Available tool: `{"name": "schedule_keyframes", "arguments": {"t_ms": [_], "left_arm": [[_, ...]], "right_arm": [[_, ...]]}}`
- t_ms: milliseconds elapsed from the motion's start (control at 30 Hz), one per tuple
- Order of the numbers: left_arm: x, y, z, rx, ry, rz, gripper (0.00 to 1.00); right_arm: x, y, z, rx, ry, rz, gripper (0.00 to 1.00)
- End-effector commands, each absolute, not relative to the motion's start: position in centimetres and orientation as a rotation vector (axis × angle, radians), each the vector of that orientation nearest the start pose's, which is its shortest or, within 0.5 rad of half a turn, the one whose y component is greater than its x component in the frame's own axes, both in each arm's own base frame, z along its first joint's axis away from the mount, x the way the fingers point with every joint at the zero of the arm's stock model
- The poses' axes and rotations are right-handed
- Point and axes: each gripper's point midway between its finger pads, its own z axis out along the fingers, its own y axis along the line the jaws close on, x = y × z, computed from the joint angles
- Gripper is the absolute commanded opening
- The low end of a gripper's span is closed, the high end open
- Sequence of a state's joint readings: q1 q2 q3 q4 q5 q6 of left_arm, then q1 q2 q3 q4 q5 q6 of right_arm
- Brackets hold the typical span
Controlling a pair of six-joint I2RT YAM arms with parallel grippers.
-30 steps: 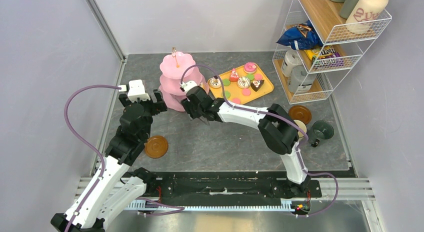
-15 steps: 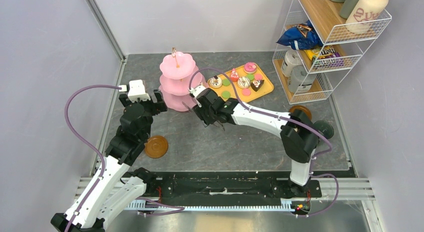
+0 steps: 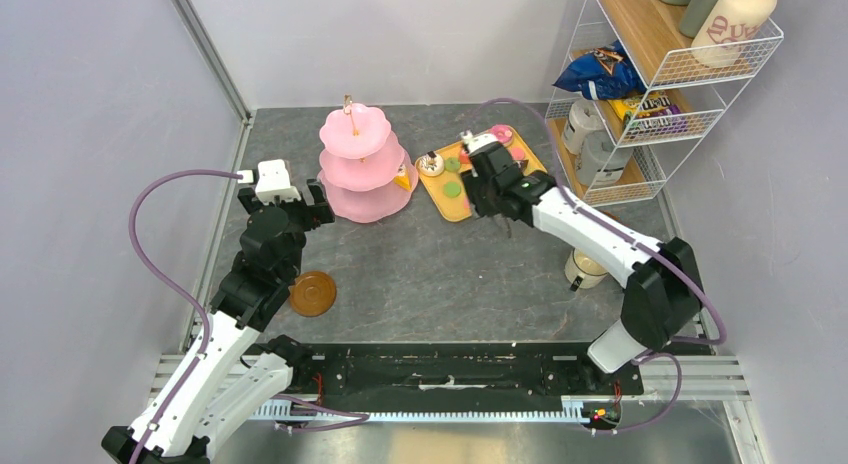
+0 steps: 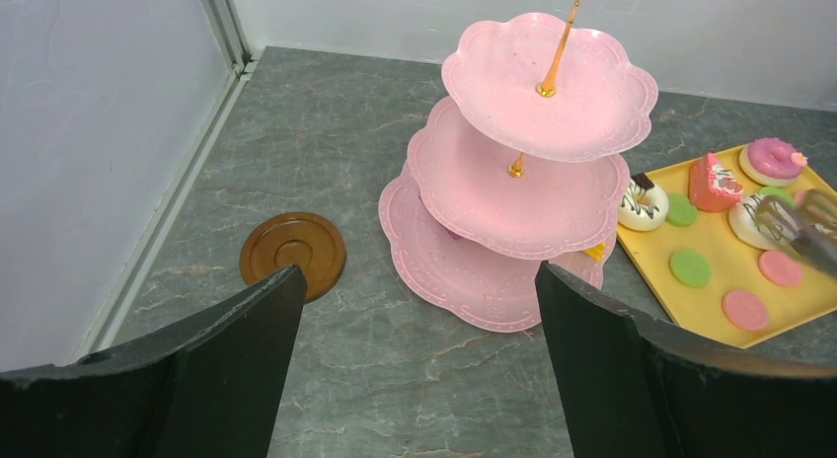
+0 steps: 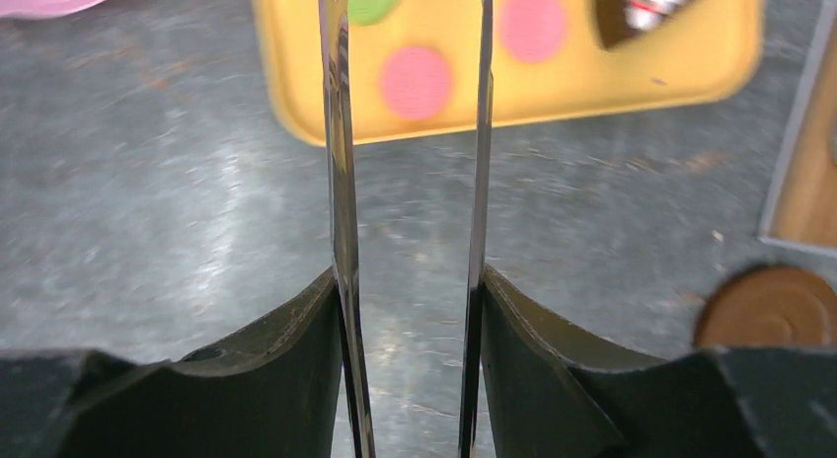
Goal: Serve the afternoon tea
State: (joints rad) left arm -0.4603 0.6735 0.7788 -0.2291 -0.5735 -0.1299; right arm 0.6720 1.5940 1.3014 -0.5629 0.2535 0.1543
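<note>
The pink three-tier stand [image 3: 355, 164] stands at the back left and is in the middle of the left wrist view [image 4: 523, 172]. A yellow cake wedge [image 3: 403, 179] lies on its bottom tier. The yellow tray [image 3: 450, 202] holds donuts [image 4: 642, 203], a red wedge [image 4: 716, 180] and green and pink macarons [image 5: 416, 81]. My right gripper [image 3: 490, 189] is shut on metal tongs [image 5: 341, 132], whose empty blades hang above the tray's near edge. My left gripper [image 3: 305, 206] is open and empty, left of the stand. A brown saucer [image 3: 312, 292] lies near it. A cream mug [image 3: 583, 269] stands at the right.
A white wire shelf rack [image 3: 620, 94] stands at the back right with a blue crisp bag [image 3: 598, 76], a yellow packet and a cream bottle [image 3: 735, 19]. Another brown saucer [image 5: 770, 308] lies beside it. Grey walls close the left and back.
My right arm has swung from the stand's bottom tier to the right, over the tray, leaving the yellow wedge on that tier. The left arm has not moved.
</note>
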Motion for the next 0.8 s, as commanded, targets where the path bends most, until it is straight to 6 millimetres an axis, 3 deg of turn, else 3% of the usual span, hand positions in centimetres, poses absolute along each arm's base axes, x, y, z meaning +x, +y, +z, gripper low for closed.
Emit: {"name": "schedule_keyframes", "arguments": {"t_ms": [0,167,300,767], "left_arm": [[28.2,-3.9,30.7,-0.195,1.62,0.0,0.95],[28.2,-3.8,30.7,-0.195,1.62,-0.001,0.94],[28.2,-3.9,30.7,-0.194,1.62,-0.002,0.94],[28.2,-3.9,30.7,-0.193,1.621,0.001,0.94]], "right_arm": [[35.9,16.8,16.5,-0.257,2.322,-0.051,0.55],[37.1,12.8,16.0,-0.049,2.331,-0.1,0.56],[37.7,11.0,14.5,0.077,2.372,-0.095,0.57],[39.4,11.9,10.4,0.109,2.437,0.002,0.58]]}}
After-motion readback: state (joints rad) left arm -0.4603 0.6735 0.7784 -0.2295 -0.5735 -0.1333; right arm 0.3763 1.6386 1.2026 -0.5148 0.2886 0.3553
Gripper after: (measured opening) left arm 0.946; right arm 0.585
